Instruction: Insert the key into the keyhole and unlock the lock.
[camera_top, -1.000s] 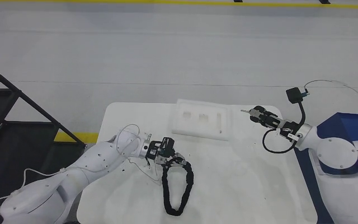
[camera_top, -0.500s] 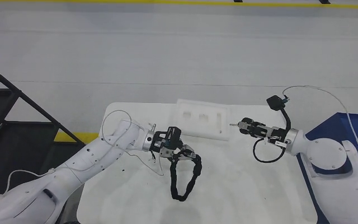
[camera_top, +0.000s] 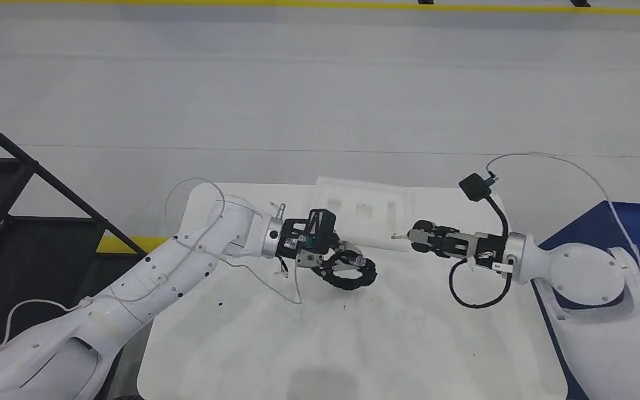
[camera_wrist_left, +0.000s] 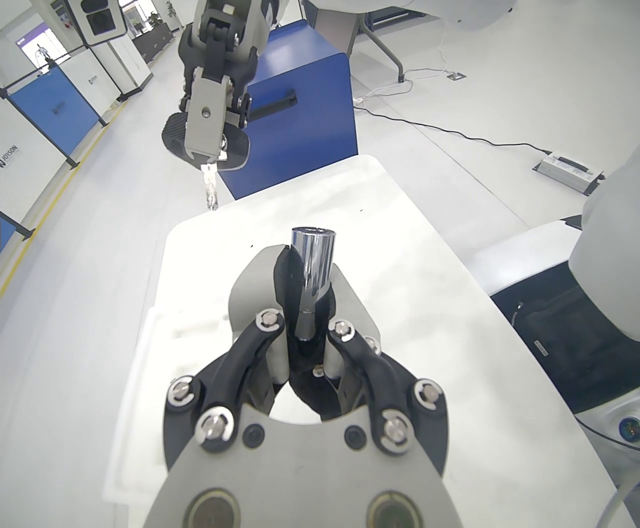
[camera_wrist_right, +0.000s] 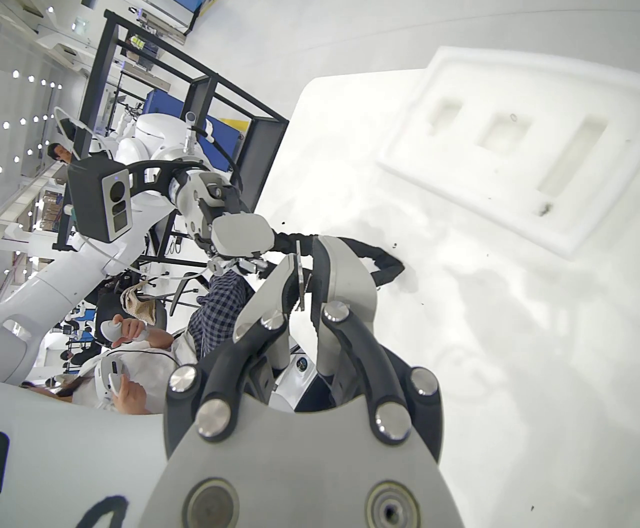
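Note:
My left gripper (camera_wrist_left: 306, 280) is shut on the lock's chrome cylinder (camera_wrist_left: 314, 250), whose end points toward the other arm. In the top view the left gripper (camera_top: 330, 256) holds the lock above the table's middle, with its black sleeved chain (camera_top: 355, 275) bunched in a loop beneath. My right gripper (camera_wrist_right: 300, 272) is shut on the key (camera_wrist_right: 299, 287), seen edge-on. From above, the right gripper (camera_top: 418, 238) faces the lock with the key tip (camera_top: 397, 237) a short gap away. The left wrist view shows the key (camera_wrist_left: 210, 190) beyond and to one side of the cylinder.
A white foam tray (camera_top: 365, 212) with rectangular recesses lies at the back of the white table (camera_top: 400, 340). A blue cabinet (camera_wrist_left: 300, 100) stands past the table's right end. A black frame (camera_top: 50, 195) stands off to the left.
The left arm raised the lock and carried it right, gathering the chain up off the table. The right arm moved left with the key, closing most of the gap to the lock.

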